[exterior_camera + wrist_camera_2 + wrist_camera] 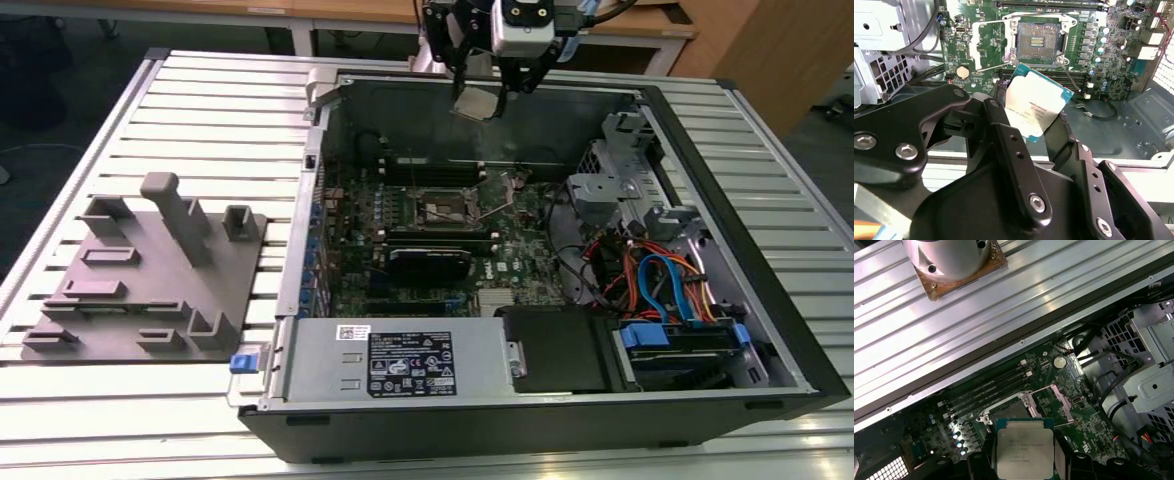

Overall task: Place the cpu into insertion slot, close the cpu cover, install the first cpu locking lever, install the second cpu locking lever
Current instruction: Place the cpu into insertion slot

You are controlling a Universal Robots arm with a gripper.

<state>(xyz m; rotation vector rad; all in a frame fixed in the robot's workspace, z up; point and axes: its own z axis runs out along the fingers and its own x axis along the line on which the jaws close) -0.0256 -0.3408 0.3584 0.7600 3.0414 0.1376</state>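
Pincer (1029, 127) gripping cpu (1036, 105) | cpu edge hidden behind fingers (1002, 131) | insertion slot (1036, 42) bare

A metal table (187, 110) of long silver slats carries everything. On the exterior view's left lies a flat grey fixture plate (134, 290) with upright blocks. Just beside it, toward the exterior view's right, rests an open black computer case (534, 430).

Dull metal cpu (1036, 107), ribbed metal table (200, 120)
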